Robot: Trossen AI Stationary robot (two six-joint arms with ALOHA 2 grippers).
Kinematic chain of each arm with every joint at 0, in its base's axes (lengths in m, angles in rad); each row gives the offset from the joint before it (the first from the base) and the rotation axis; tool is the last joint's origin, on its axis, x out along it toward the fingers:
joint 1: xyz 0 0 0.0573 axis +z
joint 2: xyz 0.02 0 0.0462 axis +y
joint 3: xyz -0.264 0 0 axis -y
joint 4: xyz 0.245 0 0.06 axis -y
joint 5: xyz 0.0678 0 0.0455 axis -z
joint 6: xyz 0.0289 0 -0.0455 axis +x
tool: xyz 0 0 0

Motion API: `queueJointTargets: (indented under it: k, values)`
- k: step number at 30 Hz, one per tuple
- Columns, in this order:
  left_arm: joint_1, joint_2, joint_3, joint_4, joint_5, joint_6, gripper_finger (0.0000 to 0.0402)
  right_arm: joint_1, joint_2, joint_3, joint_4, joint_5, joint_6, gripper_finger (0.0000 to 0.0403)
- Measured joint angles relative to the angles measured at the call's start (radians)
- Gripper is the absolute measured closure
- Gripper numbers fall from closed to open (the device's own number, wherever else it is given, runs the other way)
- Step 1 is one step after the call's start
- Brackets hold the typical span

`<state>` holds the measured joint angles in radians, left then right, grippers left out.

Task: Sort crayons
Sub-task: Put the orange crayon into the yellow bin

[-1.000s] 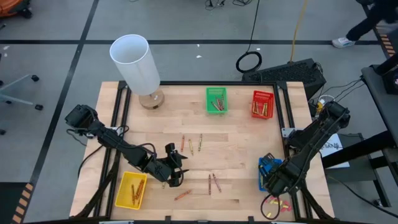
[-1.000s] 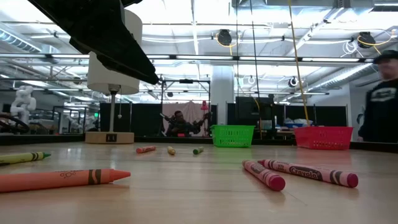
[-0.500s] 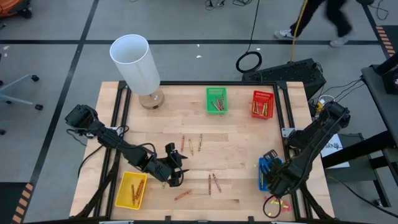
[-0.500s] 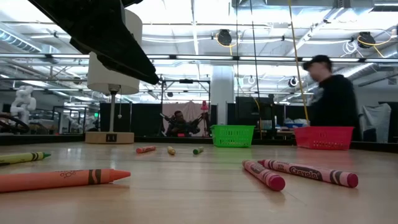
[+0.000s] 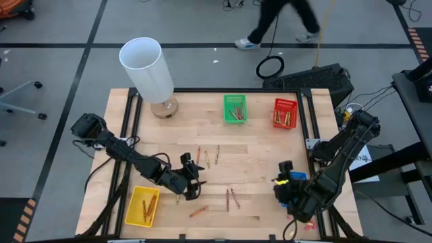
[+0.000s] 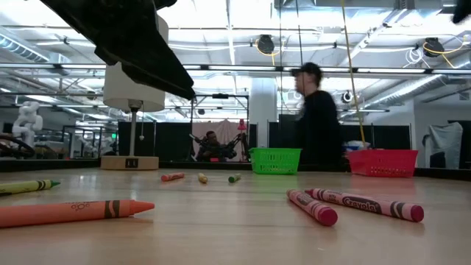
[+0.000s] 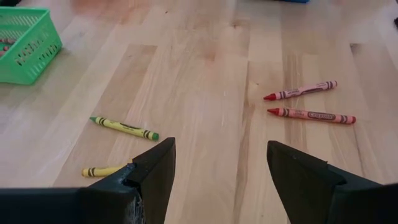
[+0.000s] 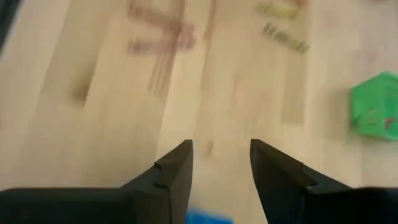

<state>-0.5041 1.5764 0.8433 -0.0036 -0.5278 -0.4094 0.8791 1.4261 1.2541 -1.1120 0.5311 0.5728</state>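
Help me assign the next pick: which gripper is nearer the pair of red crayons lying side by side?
Left. The left gripper hangs open just beside the pair of red crayons; the right gripper, also open, is farther off by the blue basket.

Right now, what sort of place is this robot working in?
Probably a robotics lab or open workshop: exposed ceiling pipes, a person walking behind the wooden table, and another robot rig in the background.

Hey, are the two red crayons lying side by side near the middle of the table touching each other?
Apart. The left wrist view shows bare wood between the upper red crayon and the lower red crayon, tips close but separate.
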Motion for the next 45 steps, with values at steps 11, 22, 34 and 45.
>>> queueJointTargets:
  k: [11,22,34,45]
  values:
    - [0.006,0.0,0.0,-0.002,-0.001,0.007,0.015,-0.011,0.063,-0.095,0.346,0.406,-0.049,0.0259]
    - [0.066,0.0,0.0,-0.043,-0.082,-0.085,0.015,-0.098,0.146,-0.221,0.719,0.433,-0.167,0.0259]
    - [0.094,0.008,-0.001,-0.39,-0.109,-0.523,0.015,-0.187,0.158,-0.221,0.743,0.422,-0.229,0.0259]
    - [0.102,0.108,-0.002,-0.286,-0.169,-0.566,0.015,-0.226,0.158,-0.221,0.744,0.327,-0.243,0.0259]
